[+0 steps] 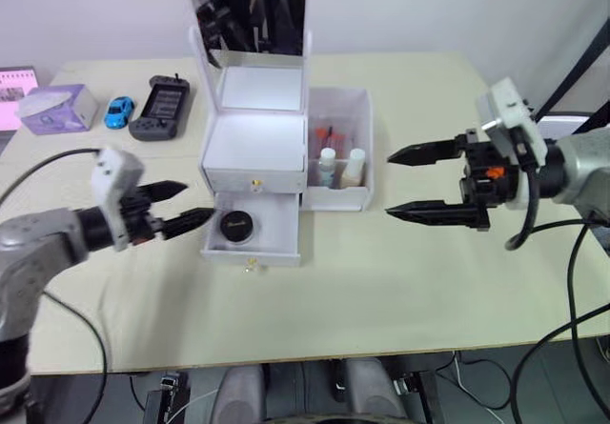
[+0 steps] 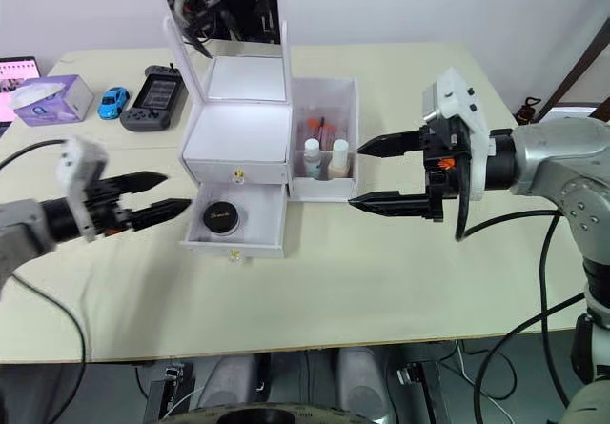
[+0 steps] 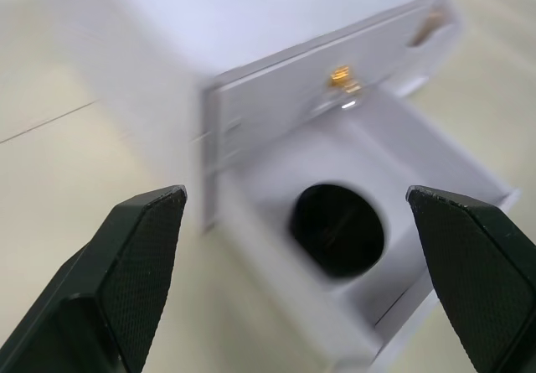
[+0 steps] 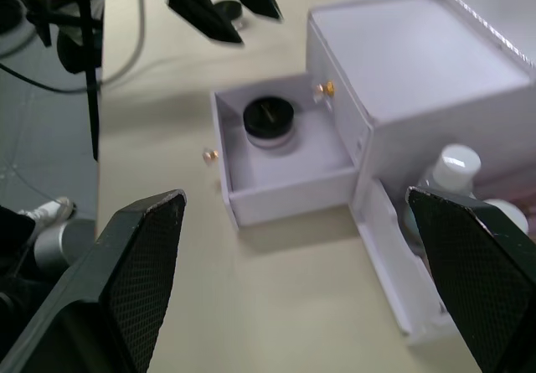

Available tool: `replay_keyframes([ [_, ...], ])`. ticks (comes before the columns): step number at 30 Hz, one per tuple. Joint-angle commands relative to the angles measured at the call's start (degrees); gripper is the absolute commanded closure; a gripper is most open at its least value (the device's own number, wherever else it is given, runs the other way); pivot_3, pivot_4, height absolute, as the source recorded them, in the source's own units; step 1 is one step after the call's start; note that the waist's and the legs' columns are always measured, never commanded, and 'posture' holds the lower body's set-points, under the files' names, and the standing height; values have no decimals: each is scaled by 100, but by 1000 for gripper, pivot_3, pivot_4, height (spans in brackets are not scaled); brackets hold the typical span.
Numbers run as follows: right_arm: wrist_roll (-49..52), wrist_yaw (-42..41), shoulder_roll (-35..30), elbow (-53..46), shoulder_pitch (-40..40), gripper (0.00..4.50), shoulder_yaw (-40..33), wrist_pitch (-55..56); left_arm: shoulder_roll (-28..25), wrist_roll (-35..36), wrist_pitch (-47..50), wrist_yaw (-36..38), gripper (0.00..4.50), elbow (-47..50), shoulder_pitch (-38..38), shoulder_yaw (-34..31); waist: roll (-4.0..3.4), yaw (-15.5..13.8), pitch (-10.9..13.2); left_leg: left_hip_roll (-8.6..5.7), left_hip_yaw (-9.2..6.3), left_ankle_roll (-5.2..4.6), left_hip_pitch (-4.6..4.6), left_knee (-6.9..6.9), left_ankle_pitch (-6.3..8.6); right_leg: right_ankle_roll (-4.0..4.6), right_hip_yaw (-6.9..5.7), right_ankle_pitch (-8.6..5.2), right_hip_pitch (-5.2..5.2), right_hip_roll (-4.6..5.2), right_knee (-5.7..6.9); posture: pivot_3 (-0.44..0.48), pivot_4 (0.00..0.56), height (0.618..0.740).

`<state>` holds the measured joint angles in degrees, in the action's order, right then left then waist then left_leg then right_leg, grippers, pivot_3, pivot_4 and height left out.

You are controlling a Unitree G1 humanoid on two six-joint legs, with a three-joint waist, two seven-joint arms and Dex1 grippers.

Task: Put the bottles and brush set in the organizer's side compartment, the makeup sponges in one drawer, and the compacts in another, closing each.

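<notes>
The left gripper (image 1: 188, 204) was held open and empty above the table (image 1: 400, 291), its fingertips aimed at the organizer (image 1: 255, 138) just beyond them. Directly ahead of those tips the lower drawer (image 1: 254, 231) stood pulled out, and one compact (image 1: 235, 223) lay inside it, toward the end nearest that gripper; a second compact stood on the table near that gripper. The upper drawer (image 1: 254, 182) above it was shut, its gold knob (image 1: 254, 185) showing. The right gripper (image 1: 402, 185) was likewise open and empty, its two fingers spread wide, one above the other in the head views, and pointed at the side compartment (image 1: 337, 148) a short way in front of them. In that compartment the two bottles (image 1: 340, 168) stood upright side by side against the low front wall, nearest the right gripper, and the brush set (image 1: 322, 136) was seen behind them, further from it. The mirror (image 1: 250, 22) rose upright at the organizer's back. Well beyond the left gripper, at the table's far edge, a tissue box (image 1: 57, 108), a blue toy car (image 1: 119, 111) and a black handheld device (image 1: 161, 108) were lying. The sponges could not be seen.
</notes>
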<state>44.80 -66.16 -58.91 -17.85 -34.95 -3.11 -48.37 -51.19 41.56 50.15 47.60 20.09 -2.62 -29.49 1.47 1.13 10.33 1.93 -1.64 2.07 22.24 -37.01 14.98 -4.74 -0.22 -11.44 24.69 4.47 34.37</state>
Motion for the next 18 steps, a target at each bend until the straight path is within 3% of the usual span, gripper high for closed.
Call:
replay_keyframes([
  [1, -294, -263, 124, 207, -207, 0, 182, 409, 26, -261, -336, 7, 70, -155, 629, -897, -1, -14, 0, 0, 0, 0, 0, -1, 0, 0, 0, 0, 0, 0, 2, 0, 150, 740],
  [9, -628, -1065, 457, 728, -711, 0, 674, 958, 702, -316, -879, 386, 70, -679, 2651, -2939, 14, -20, 0, 3, 7, 1, 4, 0, 1, -19, -1, -12, 11, 7, -2, 0, 150, 740],
  [13, -858, -1284, 632, 1031, -890, 0, 842, 1188, 1107, -537, -1509, 265, 70, -1242, 3204, -3415, 11, -39, -1, 1, 7, 3, 4, -2, 1, -19, -2, -14, 13, 13, -8, 0, 150, 740],
  [18, -1018, -1480, 702, 1219, -984, 0, 892, 1287, 1563, -632, -1955, 107, 70, -1589, 3631, -3531, 16, -31, -3, 1, 15, 5, 7, -8, 3, -19, -1, -15, 35, 23, -23, 0, 150, 740],
])
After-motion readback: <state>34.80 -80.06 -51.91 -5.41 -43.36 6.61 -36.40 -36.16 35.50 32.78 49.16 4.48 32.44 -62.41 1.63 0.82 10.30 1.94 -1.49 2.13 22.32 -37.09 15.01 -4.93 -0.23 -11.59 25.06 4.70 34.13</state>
